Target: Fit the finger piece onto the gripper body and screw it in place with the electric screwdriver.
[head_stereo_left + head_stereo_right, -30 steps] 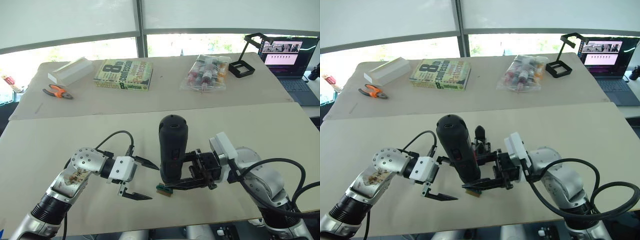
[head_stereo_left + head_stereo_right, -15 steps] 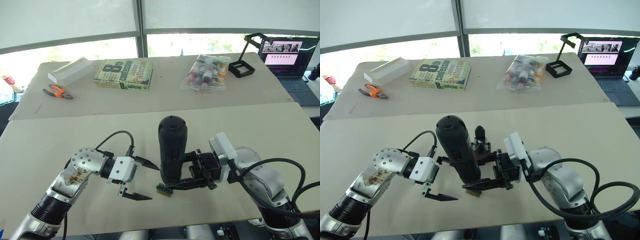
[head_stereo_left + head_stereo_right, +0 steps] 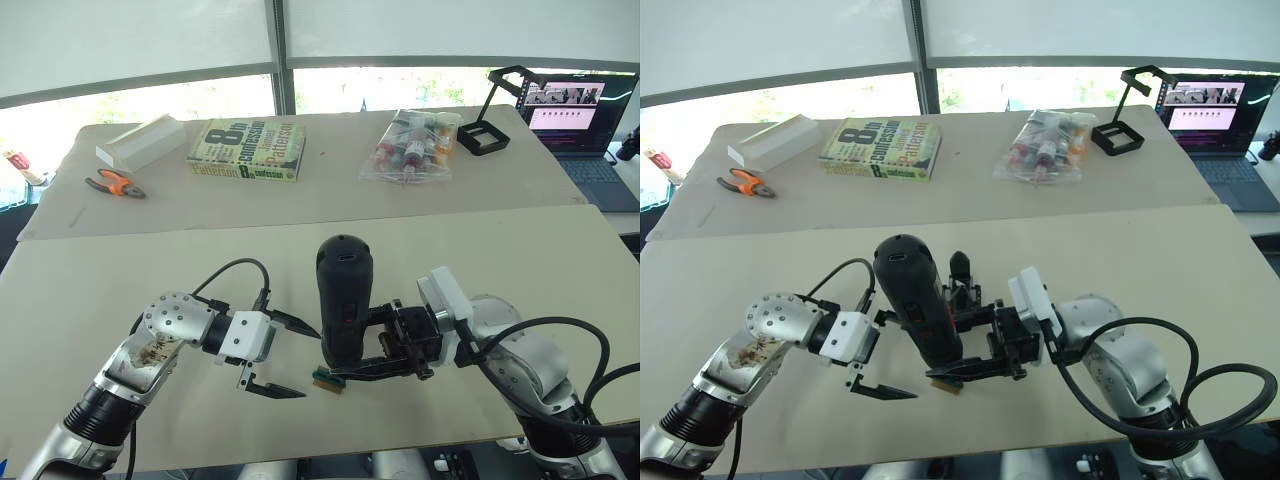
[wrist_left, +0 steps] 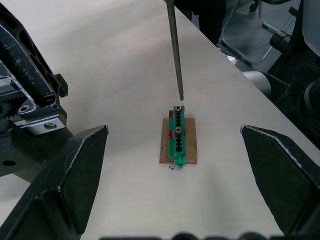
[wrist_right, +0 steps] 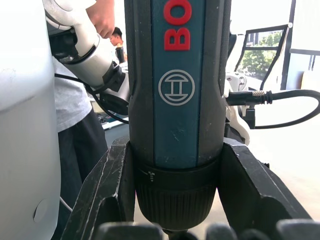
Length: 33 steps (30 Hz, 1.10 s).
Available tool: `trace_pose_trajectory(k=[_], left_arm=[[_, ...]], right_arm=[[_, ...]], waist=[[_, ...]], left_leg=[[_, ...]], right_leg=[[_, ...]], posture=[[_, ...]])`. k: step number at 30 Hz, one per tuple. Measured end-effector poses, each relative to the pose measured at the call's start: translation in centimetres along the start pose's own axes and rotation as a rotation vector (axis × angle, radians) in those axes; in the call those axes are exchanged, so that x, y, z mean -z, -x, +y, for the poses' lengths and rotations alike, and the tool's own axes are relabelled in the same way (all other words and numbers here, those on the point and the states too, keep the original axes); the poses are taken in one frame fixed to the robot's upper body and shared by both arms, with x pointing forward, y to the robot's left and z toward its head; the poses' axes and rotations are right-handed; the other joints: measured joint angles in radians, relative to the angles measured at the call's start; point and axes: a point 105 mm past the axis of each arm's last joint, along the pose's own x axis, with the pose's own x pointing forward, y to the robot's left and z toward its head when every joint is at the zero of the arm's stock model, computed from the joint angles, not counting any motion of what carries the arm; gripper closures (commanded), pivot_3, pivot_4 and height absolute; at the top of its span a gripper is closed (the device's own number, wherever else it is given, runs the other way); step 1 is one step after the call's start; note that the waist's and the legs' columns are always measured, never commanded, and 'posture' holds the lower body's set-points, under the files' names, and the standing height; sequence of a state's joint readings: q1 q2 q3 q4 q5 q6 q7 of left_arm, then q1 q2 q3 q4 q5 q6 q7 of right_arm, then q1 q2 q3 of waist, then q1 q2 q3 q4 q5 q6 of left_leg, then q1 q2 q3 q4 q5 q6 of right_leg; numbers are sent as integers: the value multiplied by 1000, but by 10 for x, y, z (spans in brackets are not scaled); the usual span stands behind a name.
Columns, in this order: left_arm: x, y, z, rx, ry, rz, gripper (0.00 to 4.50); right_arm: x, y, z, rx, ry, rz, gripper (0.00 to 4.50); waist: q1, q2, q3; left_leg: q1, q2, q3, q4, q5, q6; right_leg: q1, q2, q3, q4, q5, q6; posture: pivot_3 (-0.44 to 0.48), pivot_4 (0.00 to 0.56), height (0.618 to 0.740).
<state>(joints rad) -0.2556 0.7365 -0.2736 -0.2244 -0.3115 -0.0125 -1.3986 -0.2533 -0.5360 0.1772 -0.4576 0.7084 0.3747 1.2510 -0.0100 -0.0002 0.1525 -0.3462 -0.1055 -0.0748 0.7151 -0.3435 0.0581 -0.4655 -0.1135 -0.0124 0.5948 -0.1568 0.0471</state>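
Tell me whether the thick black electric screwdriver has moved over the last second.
No. The electric screwdriver stands in the same spot above the small green block, clamped upright by the right gripper.

Electric screwdriver (image 3: 343,297) held upright near front of tabletop (image 3: 120,270), clamped between fingers of right gripper (image 3: 368,340). Small green-and-brown block (image 3: 324,380) seen on tabletop just below screwdriver base. Left gripper (image 3: 287,357) positioned beside screwdriver, fingers spread apart, upper tip nearly touching screwdriver body, lower tip near block. On far tabletop: book (image 3: 248,149), orange-handled pliers (image 3: 116,184), white box (image 3: 141,142), bag of bottles (image 3: 411,146), black stand (image 3: 496,113). Laptop (image 3: 582,120) seen at far right.
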Motion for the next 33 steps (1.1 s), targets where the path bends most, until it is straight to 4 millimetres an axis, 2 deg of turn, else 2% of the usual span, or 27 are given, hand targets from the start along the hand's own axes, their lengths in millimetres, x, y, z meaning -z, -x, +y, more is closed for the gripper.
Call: trace_pose_trajectory(k=[20,33], left_arm=[[5,-2,-1,9,15,11,0],[5,-2,-1,9,12,12,0]], right_arm=[[9,7,1,8,-10,8,2606],[2,-1,4,14,25,-3,2606]], waist=[[0,0,0],[0,0,0]], left_leg=[[0,0,0,0,0,0],[0,0,0,0,0,0]], right_leg=[[0,0,0,0,0,0],[0,0,0,0,0,0]], posture=[[0,150,740],[0,150,740]])
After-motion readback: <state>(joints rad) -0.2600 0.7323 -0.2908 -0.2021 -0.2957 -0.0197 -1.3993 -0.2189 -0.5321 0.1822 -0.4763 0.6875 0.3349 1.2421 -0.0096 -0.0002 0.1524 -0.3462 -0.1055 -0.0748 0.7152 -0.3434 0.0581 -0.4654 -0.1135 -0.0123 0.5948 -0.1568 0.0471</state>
